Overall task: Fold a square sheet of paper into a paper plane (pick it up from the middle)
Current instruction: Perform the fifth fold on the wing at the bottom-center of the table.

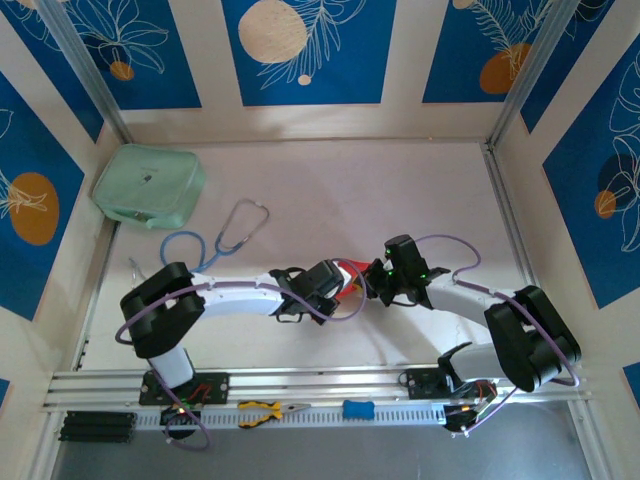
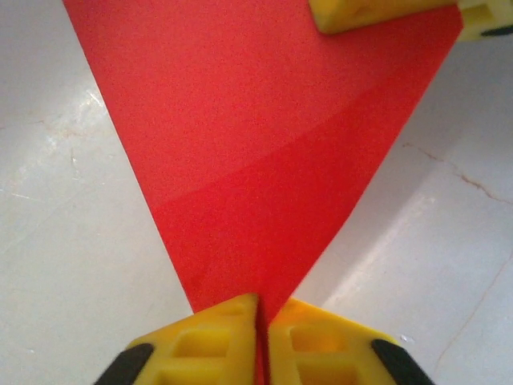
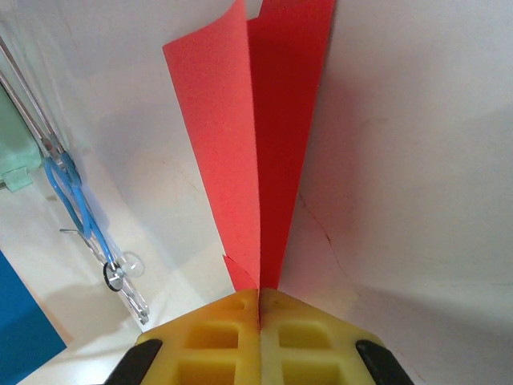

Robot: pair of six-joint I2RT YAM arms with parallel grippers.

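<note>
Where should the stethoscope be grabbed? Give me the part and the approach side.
Grip the stethoscope by its blue tubing, coming straight down from above and closing across the tube. It lies flat on the table, so a side approach has little to close on, and the blue loop looks thicker than the thin metal ear tubes, which would likely slip.

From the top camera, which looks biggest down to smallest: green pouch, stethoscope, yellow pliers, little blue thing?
1. Green pouch and stethoscope: similar spread, too close to rank.
2. Yellow pliers.
3. Little blue thing.
</note>
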